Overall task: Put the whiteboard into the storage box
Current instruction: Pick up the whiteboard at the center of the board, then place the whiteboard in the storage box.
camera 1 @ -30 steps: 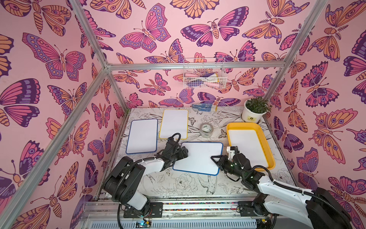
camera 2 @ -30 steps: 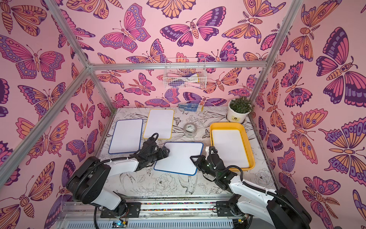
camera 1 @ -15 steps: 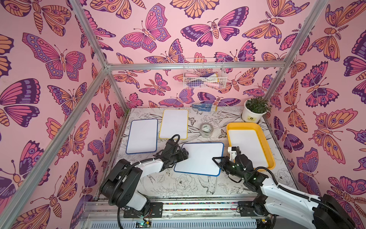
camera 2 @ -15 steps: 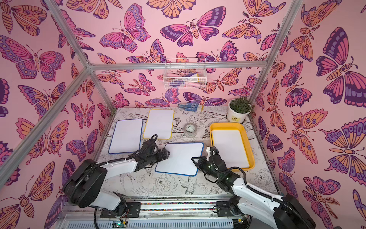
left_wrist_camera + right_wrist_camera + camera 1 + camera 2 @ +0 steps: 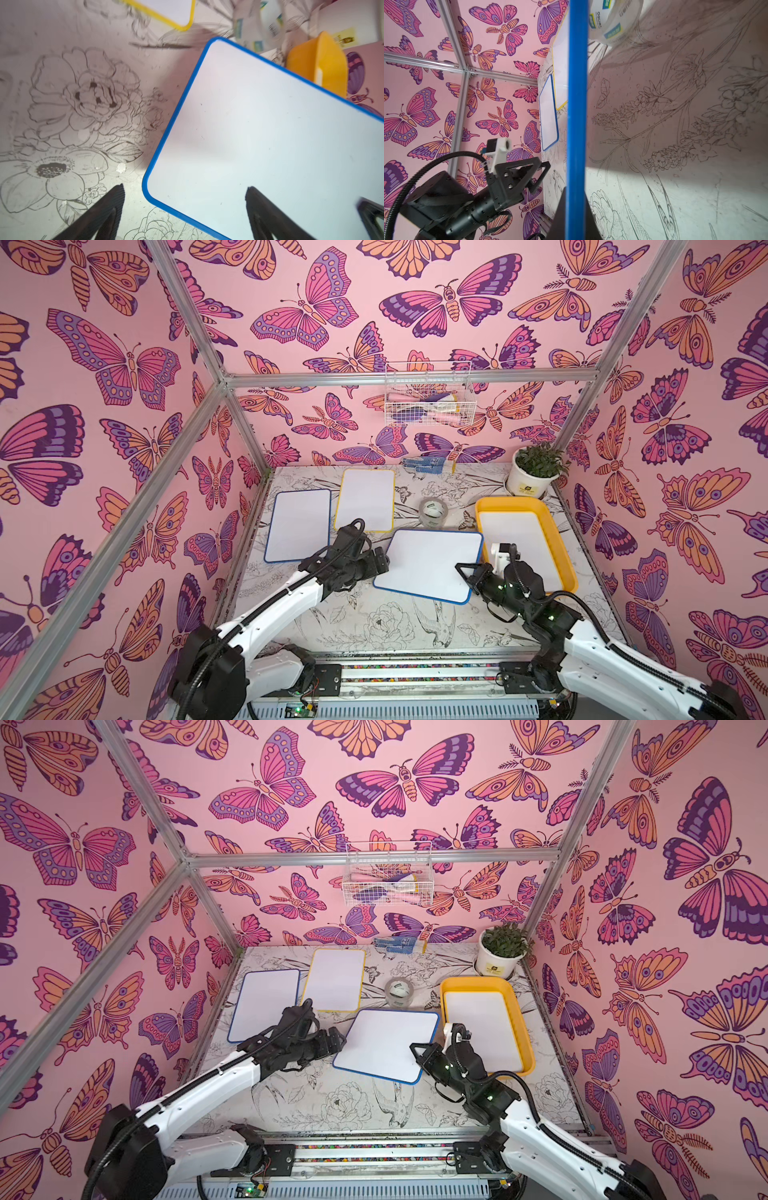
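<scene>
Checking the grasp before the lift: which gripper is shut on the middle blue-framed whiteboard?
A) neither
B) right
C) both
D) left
B: the right gripper is shut on the edge of the whiteboard, seen in the right wrist view; the left gripper stands open.

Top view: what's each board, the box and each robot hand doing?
middle whiteboard: raised off the table, gripped at one edge
right gripper: shut on middle whiteboard
left gripper: open, at that board's opposite end
storage box: another whiteboard lies inside
other blue-framed whiteboard: flat on table
yellow-framed whiteboard: flat on table
</scene>
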